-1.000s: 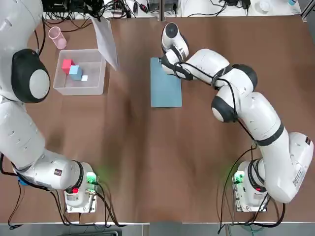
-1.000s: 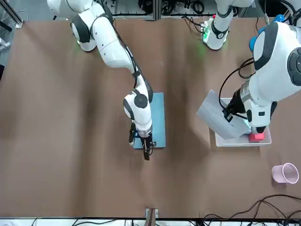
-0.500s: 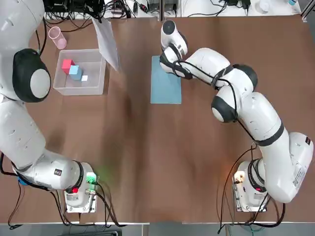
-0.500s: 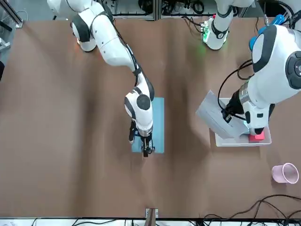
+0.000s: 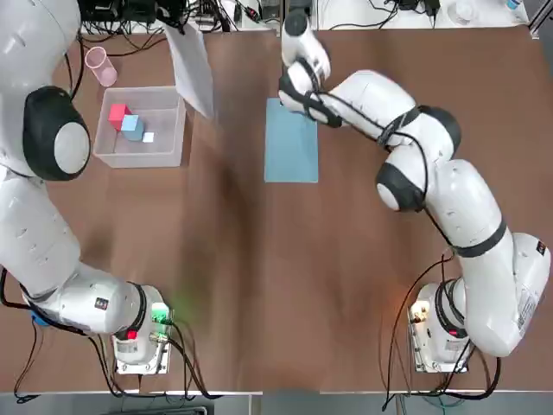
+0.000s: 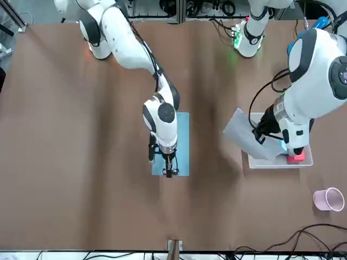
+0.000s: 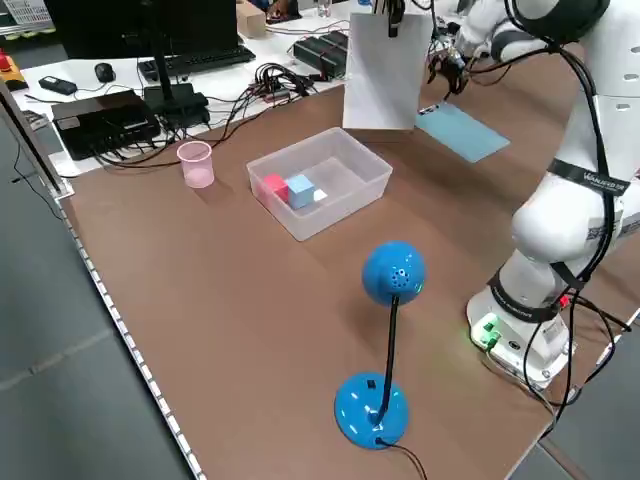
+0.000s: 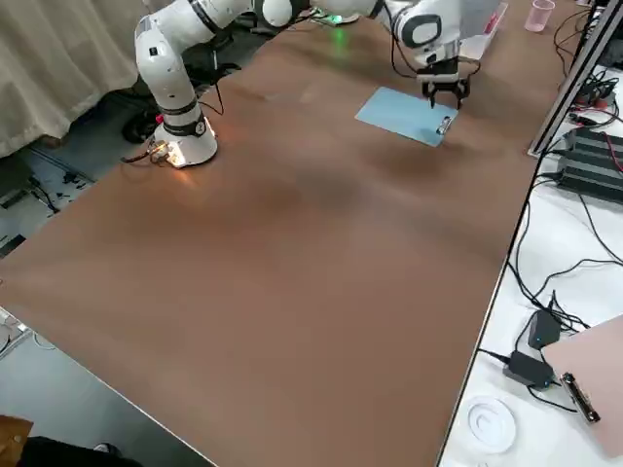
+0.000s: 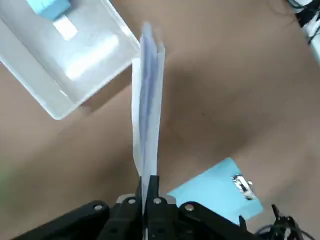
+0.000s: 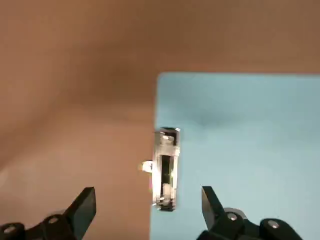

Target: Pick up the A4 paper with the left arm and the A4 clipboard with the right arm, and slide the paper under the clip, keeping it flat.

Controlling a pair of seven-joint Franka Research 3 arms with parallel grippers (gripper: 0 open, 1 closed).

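Above the clip (image 10: pixel 166 169) the right end effector (image 10: pixel 147 212) gapes; the left end effector (image 9: pixel 145 192) pinches the A4 paper (image 9: pixel 146 117).

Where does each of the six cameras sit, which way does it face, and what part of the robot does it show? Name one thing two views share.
Top: overhead, looking down; both arms, bases at bottom.
Front: across the table, facing the robot; right end effector over the A4 clipboard.
Left side: raised, looking diagonally; left arm holding the A4 paper.
Right side: raised, diagonal; right arm above the board.
Left wrist: shows left end effector shut on the sheet.
Right wrist: open fingers around the clip.
Both wrist views show the clip.
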